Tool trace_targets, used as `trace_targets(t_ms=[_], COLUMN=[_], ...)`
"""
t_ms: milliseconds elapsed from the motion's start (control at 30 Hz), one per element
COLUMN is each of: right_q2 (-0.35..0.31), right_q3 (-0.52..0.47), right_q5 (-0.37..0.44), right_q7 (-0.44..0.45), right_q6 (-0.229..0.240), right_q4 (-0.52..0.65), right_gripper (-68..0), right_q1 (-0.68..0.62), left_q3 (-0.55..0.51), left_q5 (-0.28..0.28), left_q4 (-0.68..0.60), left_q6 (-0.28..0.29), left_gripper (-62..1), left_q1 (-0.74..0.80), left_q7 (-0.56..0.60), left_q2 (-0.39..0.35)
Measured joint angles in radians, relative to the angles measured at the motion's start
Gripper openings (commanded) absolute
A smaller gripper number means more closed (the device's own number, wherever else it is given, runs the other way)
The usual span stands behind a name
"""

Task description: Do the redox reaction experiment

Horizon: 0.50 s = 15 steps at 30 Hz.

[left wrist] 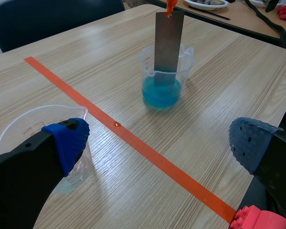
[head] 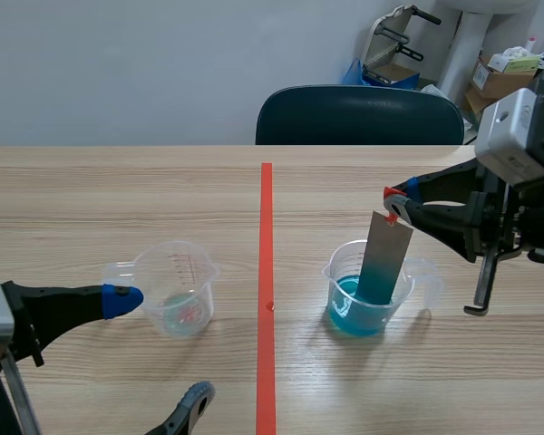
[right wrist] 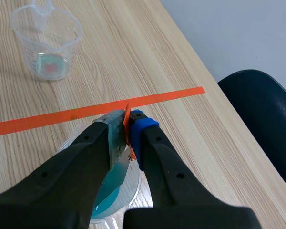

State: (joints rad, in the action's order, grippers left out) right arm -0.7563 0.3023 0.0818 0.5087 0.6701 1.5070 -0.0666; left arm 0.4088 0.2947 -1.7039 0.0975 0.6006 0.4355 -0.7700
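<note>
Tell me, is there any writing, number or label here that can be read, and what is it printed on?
On the empty measuring cup: red scale marks and figures on its wall, too small and blurred to read.
On the cardboard box behind the table: nothing can be made out.
On the metal strip and the cup of blue liquid: no print shows.
So there is no readable text.
</note>
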Motion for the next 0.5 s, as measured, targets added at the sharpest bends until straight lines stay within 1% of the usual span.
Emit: trace_targets(t_ms=[500], right_q2=[0.0], right_q3=[0.0], right_q5=[0.0], right_q7=[0.0], right_q6=[0.006], right_q4=[0.0], right_gripper=[-66.9], right_q1=[0.0], left_q3=[0.0], left_q5=[0.0], left_q4=[0.0], left_q6=[0.0], left_gripper=[1.4], left_q1=[0.0], left_q7=[0.0], left_q2=[0.0])
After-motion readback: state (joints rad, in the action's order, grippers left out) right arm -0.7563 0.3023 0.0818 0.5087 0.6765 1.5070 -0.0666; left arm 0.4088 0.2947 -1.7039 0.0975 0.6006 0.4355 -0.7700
